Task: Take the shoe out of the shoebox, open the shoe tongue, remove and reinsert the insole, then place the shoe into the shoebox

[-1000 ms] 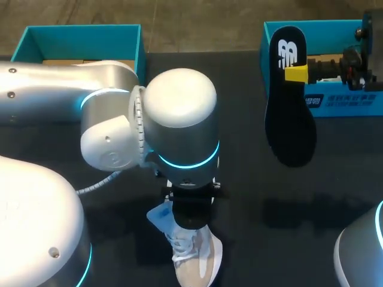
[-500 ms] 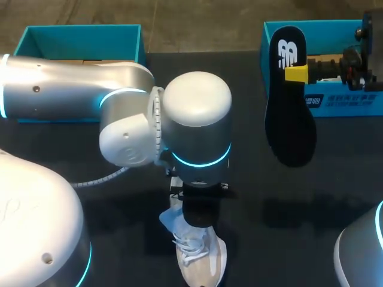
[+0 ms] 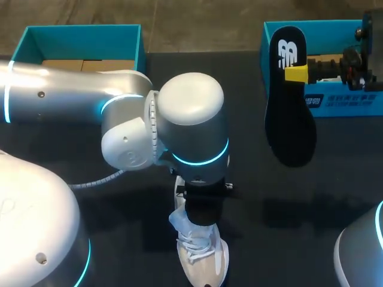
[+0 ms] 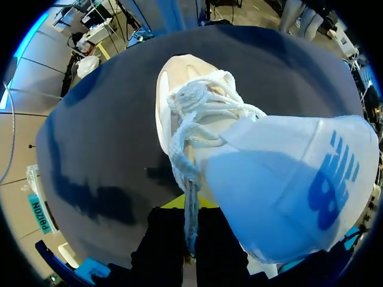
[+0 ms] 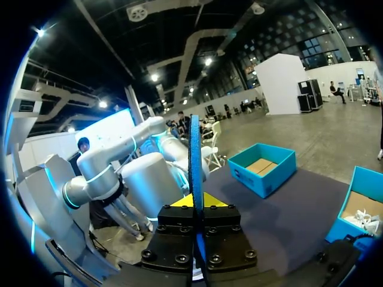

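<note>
1. Shoe (image 3: pixel 202 263): lies on the table (image 3: pixel 269 203) at the near middle, toe toward the near edge and outside both boxes. This leaves its mouth reachable from above.
2. Tongue (image 4: pixel 287 179): pale blue, raised off the laces (image 4: pixel 200 107) toward the left wrist. This is judged to hold the mouth wide for the insole.
3. Left pincer (image 4: pixel 189 209): directly over the shoe's heel end, with one lace strand running up into it (it is nearly shut).
4. Insole (image 3: pixel 290 119): black and out of the shoe, hanging in the air at the far right, well apart from the shoe. It is judged to be parked clear of the left arm; reinsertion is not yet done.
5. Right pincer (image 3: pixel 297 73): closed to a narrow gap on the insole, clamping its two faces near the logo end (the insole shows edge-on in the right wrist view).
6. Far-left shoebox (image 3: pixel 84 28) and far-right shoebox (image 3: pixel 341 103): teal and open upward, at the table's far corners, so the middle is left for handling.
</note>
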Controlling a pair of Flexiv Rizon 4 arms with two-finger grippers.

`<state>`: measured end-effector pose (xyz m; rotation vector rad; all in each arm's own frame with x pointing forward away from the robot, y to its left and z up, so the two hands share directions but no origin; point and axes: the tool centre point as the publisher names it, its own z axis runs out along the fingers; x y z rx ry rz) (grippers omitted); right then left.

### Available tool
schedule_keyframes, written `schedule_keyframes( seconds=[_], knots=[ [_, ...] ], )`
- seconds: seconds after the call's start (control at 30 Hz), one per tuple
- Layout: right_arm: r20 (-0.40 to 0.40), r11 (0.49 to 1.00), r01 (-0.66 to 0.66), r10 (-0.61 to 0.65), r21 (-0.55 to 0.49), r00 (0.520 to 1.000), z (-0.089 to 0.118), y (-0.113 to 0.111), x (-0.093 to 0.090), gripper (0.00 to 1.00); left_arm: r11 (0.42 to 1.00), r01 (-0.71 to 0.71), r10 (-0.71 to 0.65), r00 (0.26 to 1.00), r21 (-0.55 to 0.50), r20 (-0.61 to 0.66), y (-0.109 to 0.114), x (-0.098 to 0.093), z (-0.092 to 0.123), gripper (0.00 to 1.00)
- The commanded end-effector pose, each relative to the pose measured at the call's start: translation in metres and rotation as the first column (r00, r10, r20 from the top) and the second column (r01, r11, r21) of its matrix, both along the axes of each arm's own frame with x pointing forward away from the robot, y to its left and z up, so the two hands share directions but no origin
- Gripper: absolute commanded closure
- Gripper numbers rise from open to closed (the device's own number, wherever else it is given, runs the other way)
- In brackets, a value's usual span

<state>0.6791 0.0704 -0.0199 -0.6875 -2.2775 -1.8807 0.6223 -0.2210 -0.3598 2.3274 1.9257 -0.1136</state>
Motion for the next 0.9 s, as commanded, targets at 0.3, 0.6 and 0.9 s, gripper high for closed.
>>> schedule_keyframes(
  seconds=[0.3,0.6,0.9],
  knots=[
    [-0.002,1.0,0.0,0.0,-0.002,1.0,0.0,0.002,0.001,1.0,0.996,0.011,-0.011,1.0,-0.085,-0.001,0.001,0.003,0.014,0.57],
    [-0.002,1.0,0.0,0.0,-0.002,1.0,0.0,0.002,0.001,1.0,0.98,-0.045,0.048,0.999,-0.194,0.011,0.003,0.011,0.038,0.13],
    [-0.002,1.0,0.0,0.0,-0.002,1.0,0.0,0.002,0.001,1.0,0.921,-0.123,0.118,0.992,-0.369,-0.037,0.019,0.027,0.074,0.0]
  ],
)
